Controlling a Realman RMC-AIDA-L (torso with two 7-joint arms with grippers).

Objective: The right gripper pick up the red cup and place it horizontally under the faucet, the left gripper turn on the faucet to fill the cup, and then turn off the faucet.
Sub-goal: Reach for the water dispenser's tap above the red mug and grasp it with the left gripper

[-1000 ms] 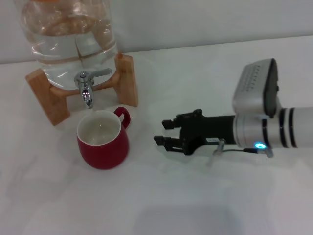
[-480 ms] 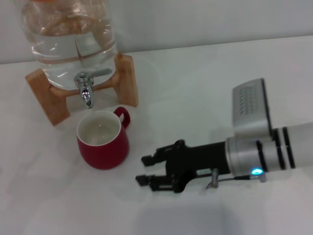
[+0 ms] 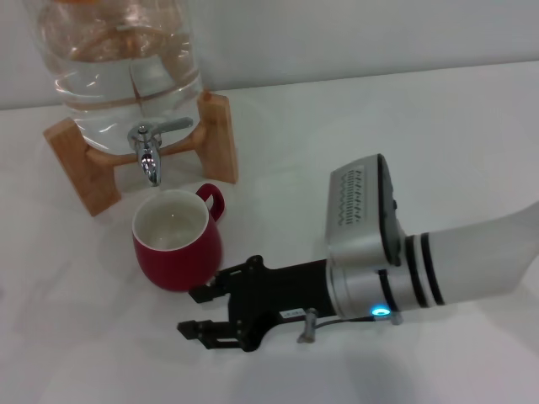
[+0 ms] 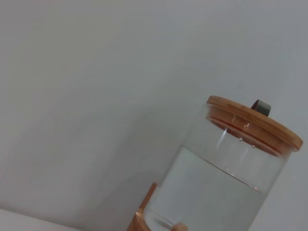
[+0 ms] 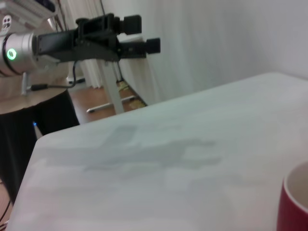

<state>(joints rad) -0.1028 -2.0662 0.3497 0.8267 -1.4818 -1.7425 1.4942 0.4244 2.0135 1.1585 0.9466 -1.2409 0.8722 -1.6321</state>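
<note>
The red cup [image 3: 177,241] stands upright on the white table, just below and in front of the faucet [image 3: 150,150]. The cup's handle points to the back right. The faucet's lever points to the right and no stream shows. My right gripper [image 3: 195,311] is open and empty, low over the table just in front and to the right of the cup, fingers pointing left. A part of the cup's rim shows in the right wrist view [image 5: 294,204]. My left gripper [image 5: 143,33] is open and empty, held high.
The glass jar [image 3: 126,67] holds water and rests on a wooden stand [image 3: 221,139] at the back left. Its wooden lid [image 4: 252,127] shows in the left wrist view. The white table [image 3: 379,126] stretches to the right and front.
My right gripper has moved from the cup's right side forward and left, and now sits close to the cup's front right. The cup and faucet have not moved.
</note>
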